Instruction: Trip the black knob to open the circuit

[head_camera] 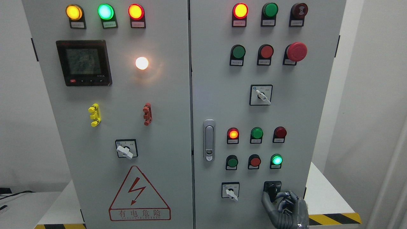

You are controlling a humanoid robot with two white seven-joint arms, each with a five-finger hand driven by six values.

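Observation:
The black knob (271, 188) sits on a black square plate at the bottom right of the grey cabinet's right door (299, 121). My right hand (274, 196), grey with jointed fingers, comes up from the bottom edge. Its thumb (265, 202) lies to the left of the knob and its curled fingers (287, 197) to the right, closed around it. The hand hides the knob's lower part. The left hand does not show.
A white-handled selector (231, 191) sits just left of the knob. Above are a lit green lamp (276, 159), a red button (254, 161) and a door latch (209, 140). Top right is a red mushroom button (296, 51). The table edge (334, 218) is striped yellow and black.

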